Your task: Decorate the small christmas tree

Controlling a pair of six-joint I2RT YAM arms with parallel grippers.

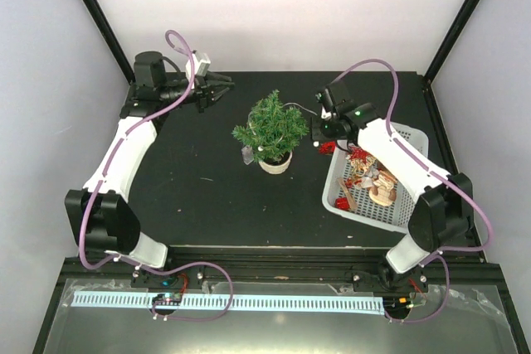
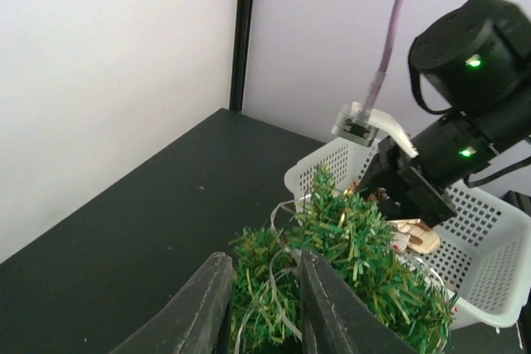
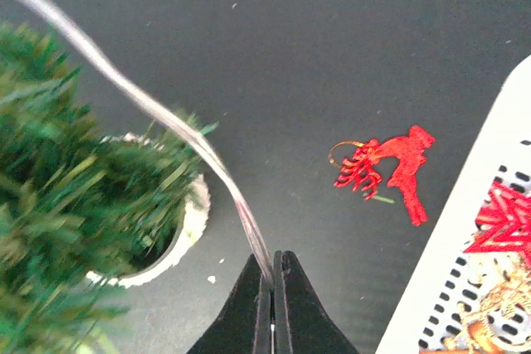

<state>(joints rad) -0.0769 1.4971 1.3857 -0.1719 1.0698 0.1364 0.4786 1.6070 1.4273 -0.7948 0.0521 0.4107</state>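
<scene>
Right gripper (image 3: 271,275) is shown closed, its two fingers pressed together on a thin silvery strand (image 3: 149,101). From the pinch the strand is led up and to the left, over the pot and into the branches of the small christmas tree (image 1: 270,126). The tree is seen upright in its round white pot (image 1: 275,162), near the middle of the black bench (image 1: 191,188), just to the left of the right gripper in the overhead view. In the right wrist view the foliage is blurred, so finer detail on it cannot be told.

A red reindeer ornament (image 3: 386,172) is seen lying flat on the bench between the pot and the white basket (image 1: 333,188), apart from both. The basket is placed to the right of the tree, under the right arm; a red star-shaped piece (image 3: 502,221) and several brown and cream ornaments (image 1: 377,188) are held in it.

Left gripper (image 2: 264,267) is found at the far left of the bench, well apart from the tree, directed toward it. Its fingers (image 2: 211,304) are parted by a narrow gap and nothing is held between them; the tree and basket are seen beyond the gap.
</scene>
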